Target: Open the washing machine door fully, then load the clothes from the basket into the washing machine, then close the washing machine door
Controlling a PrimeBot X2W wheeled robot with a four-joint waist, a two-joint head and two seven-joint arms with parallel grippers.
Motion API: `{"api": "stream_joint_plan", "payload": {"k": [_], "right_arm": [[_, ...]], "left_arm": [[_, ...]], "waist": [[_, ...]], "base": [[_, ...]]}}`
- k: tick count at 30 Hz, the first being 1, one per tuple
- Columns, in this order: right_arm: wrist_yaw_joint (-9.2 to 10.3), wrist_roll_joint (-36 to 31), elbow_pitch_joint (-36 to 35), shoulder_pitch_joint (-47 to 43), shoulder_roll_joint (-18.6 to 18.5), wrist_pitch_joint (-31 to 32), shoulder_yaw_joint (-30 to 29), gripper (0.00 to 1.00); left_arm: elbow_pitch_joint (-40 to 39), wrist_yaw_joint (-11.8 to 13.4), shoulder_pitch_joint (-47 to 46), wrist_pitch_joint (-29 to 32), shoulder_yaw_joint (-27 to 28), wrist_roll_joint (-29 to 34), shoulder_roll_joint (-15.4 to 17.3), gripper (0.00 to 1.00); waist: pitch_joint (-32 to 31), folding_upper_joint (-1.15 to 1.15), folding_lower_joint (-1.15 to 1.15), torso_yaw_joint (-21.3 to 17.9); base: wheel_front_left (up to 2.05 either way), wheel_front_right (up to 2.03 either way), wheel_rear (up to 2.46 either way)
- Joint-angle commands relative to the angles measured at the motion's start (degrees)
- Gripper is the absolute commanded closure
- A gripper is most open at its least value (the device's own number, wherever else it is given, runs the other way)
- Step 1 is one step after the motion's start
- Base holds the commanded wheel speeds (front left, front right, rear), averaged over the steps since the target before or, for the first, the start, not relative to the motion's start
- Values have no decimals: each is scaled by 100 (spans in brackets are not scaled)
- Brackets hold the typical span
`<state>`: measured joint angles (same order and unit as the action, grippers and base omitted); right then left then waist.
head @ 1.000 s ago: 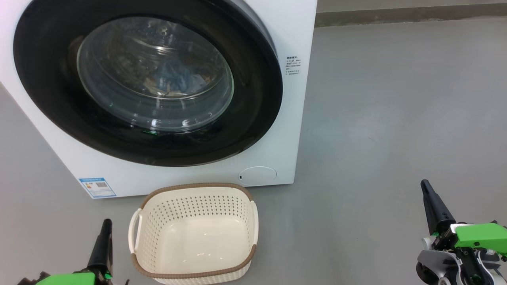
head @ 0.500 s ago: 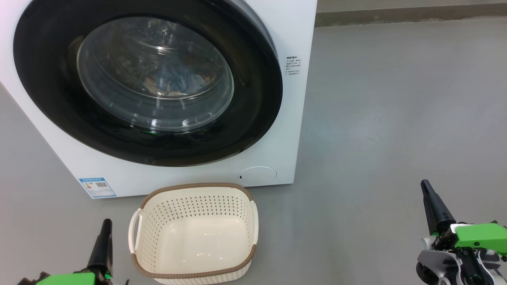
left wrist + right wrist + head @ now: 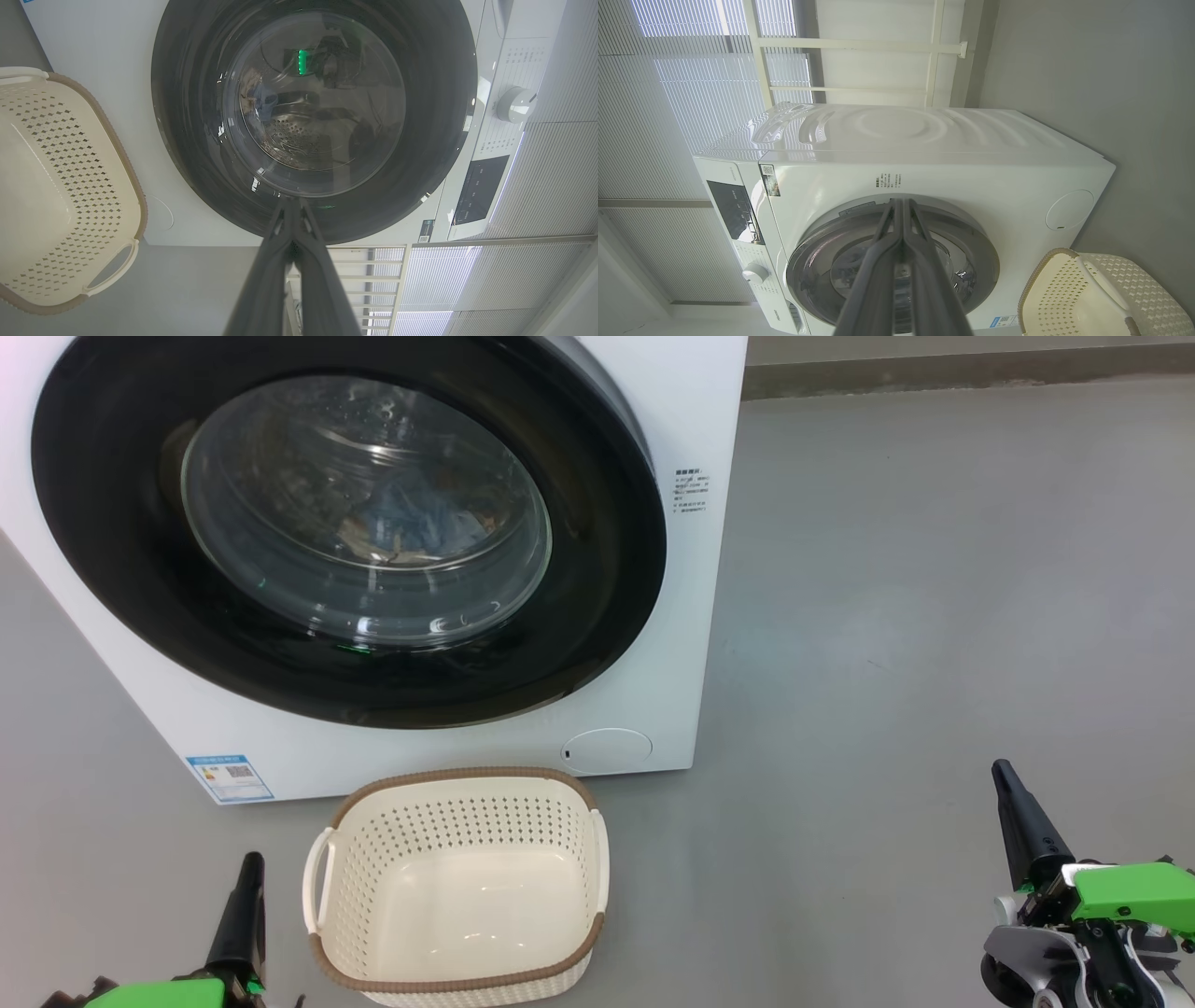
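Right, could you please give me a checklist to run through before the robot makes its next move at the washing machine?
1. Door closed against the washing machine: ok.
2. Door latch caught: cannot tell.
3. Clothes inside the drum, seen through the door: ok.
4. Basket empty, nothing left to load: ok.
5. Left hand shut, holding nothing, apart from the basket: ok.
6. Right hand shut, holding nothing, over bare floor: ok.
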<state>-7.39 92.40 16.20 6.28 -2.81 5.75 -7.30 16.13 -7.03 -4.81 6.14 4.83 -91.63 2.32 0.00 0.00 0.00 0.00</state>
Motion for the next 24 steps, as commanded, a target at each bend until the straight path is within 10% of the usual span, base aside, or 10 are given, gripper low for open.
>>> {"api": "stream_joint_plan", "payload": {"k": [1, 24], "right_arm": [[-10, 1, -179, 35, -36, 48, 107, 100], [-10, -3, -179, 36, -32, 53, 102, 100]], "left_arm": [[-178, -39, -183, 42, 181, -44, 55, 100], [-178, -39, -184, 42, 181, -44, 55, 100]], "waist": [[0, 0, 0, 0], [0, 0, 0, 0]], "base": [[0, 0, 0], [0, 0, 0]]}}
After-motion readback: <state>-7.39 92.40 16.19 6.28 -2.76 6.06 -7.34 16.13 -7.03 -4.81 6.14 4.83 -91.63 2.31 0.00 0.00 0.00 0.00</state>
